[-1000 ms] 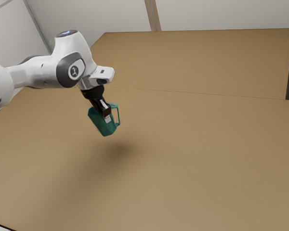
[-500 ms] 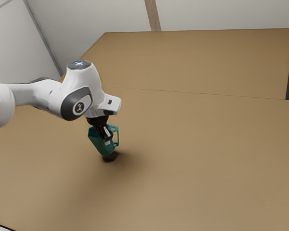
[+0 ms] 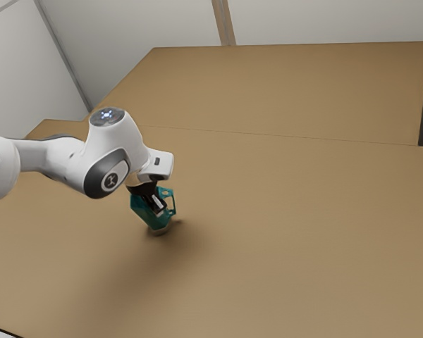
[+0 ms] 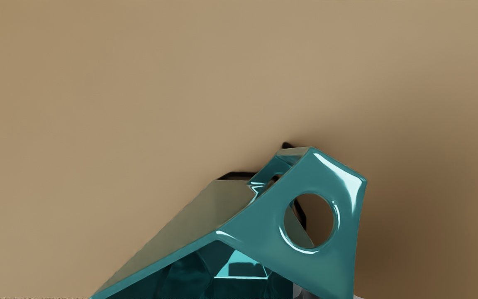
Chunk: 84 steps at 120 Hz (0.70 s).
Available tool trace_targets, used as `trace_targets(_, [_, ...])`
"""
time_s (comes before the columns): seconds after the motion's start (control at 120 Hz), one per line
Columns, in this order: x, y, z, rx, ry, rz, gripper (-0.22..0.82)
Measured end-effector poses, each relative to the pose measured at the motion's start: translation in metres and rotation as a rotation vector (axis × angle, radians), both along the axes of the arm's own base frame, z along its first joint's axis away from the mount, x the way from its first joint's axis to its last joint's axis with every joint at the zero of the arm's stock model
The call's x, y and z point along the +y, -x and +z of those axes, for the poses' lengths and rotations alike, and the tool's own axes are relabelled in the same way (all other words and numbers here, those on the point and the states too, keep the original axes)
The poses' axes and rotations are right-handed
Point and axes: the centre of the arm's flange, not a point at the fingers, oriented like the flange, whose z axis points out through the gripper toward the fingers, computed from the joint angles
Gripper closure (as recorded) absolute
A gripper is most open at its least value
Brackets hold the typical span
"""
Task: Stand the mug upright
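"Where's the mug [image 3: 144,208]?"

"With me, low over the table [image 3: 303,232], at about eight o'clock from the middle of the exterior view. My gripper [image 3: 159,208] is pinching it by its side, near the handle [image 4: 259,226]."

"Is it upright?"

"No, it leans. In the exterior view its mouth tips toward eleven o'clock, and the handle points to about two. Its shadow [image 3: 178,241] lies just beneath. Whether the base touches down, I can't tell."

"And up close?"

"My wrist view shows a round hole through the handle."
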Motion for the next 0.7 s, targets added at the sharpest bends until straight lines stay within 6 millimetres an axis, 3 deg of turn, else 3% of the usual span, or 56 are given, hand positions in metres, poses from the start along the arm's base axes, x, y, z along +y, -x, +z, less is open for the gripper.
trace_targets(0.542, [0.004, 0.007, -0.010, 0.030, 0.017, 0.076, 0.78])
trace_targets(0.7, [0.004, 0.007, -0.011, 0.031, 0.020, 0.086, 0.66])
